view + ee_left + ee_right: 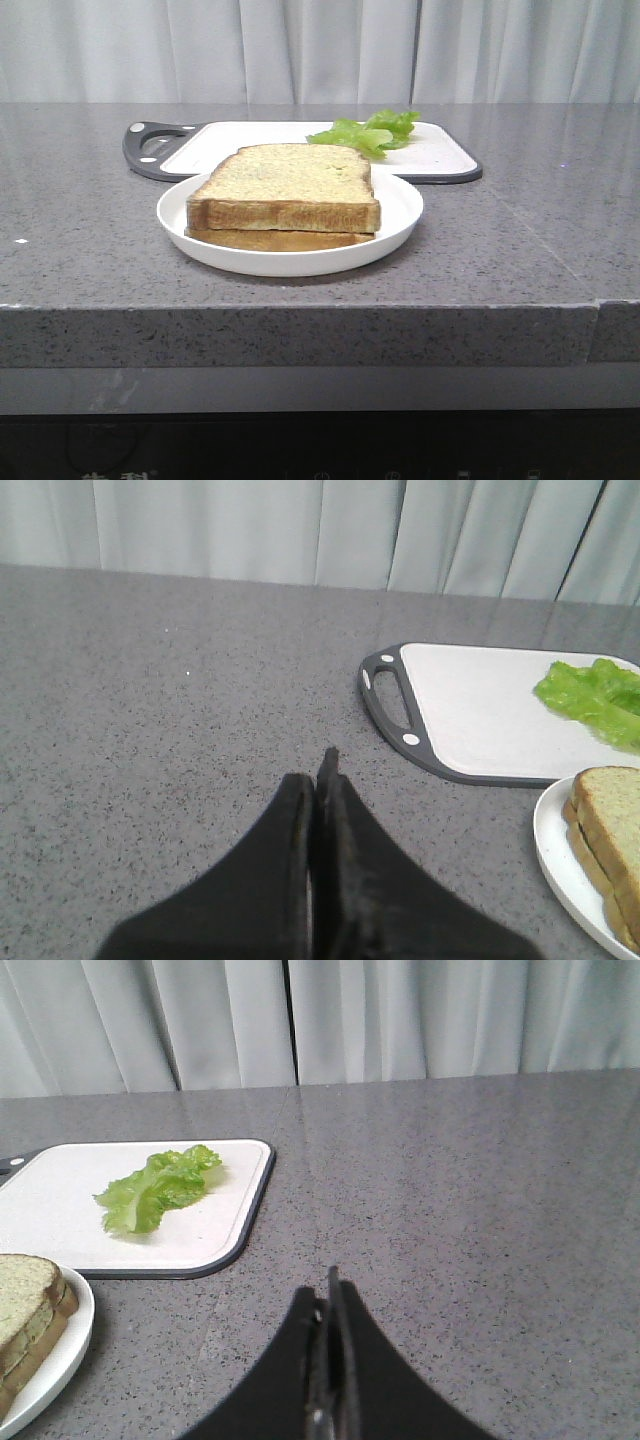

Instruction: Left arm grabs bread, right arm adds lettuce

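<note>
A thick slice of bread [284,185] lies on top of a thinner slice [275,240] on a white plate [400,210]. The lettuce [368,132] rests on the white cutting board [440,155] behind the plate. Neither arm shows in the front view. In the left wrist view my left gripper [322,770] is shut and empty over bare counter, with the board [480,710], lettuce [592,695] and bread [612,825] off to its side. My right gripper [326,1290] is shut and empty over the counter, apart from the lettuce [158,1188] and bread [25,1305].
The board's dark handle [150,148] points to the left. The grey stone counter [520,250] ends in a front edge close to the plate. A grey curtain [320,50] hangs behind the counter.
</note>
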Robot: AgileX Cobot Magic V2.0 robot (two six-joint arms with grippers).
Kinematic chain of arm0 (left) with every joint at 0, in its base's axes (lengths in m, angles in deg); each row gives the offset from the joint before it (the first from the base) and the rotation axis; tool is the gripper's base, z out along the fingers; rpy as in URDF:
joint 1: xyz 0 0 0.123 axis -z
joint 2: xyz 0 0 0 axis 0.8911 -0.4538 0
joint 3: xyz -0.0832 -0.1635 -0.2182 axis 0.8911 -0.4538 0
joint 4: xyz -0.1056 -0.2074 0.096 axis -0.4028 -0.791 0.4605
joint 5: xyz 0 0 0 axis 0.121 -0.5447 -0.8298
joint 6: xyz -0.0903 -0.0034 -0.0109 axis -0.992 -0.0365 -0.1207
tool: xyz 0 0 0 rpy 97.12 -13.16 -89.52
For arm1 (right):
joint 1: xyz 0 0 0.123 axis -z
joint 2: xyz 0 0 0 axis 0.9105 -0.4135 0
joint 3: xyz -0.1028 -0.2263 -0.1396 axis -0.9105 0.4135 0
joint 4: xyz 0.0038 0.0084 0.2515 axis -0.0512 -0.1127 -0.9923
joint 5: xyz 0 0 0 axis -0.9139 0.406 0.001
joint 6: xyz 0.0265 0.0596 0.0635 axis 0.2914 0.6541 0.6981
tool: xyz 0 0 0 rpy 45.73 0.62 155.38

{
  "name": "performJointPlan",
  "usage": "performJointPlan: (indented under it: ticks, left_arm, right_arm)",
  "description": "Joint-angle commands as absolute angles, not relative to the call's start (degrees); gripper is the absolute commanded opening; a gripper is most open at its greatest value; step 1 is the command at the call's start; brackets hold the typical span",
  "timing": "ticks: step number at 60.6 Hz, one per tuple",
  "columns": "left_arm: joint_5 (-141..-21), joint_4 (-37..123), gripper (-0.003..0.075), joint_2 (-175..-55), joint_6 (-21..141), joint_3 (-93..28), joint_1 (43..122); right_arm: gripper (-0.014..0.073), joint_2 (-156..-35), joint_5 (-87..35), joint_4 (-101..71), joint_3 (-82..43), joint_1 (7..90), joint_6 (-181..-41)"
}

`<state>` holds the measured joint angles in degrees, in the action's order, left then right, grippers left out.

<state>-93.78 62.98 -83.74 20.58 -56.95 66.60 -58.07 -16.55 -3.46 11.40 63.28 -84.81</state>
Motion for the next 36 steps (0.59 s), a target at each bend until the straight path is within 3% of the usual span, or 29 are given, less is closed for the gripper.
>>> performJointPlan:
  ticks: [1,19,25,30,36]
  left_arm:
    - [-89.2,62.0,-0.002,-85.5,20.0,-54.9,66.4]
    - [-88.5,61.7,-0.0012,-87.9,20.0,-54.9,66.4]
    - [-89.2,61.7,0.0114,-88.6,20.0,-54.9,66.4]
    - [-88.5,61.7,0.0291,-88.9,20.0,-54.9,66.4]
    - [-86.7,59.5,0.0408,-88.9,20.0,-54.9,66.4]
  right_arm:
    - [-0.0066,-60.9,-22.8,-3.8,9.3,63.6,-84.8]
    - [-0.0052,-63.9,-22.7,-3.8,9.3,63.6,-84.8]
    - [0.0115,-63.9,-23.6,-3.8,9.3,63.6,-84.8]
    - [0.0322,-63.9,-24.0,-3.8,9.3,63.6,-84.8]
    - [0.0456,-63.9,-23.9,-3.8,9.3,63.6,-84.8]
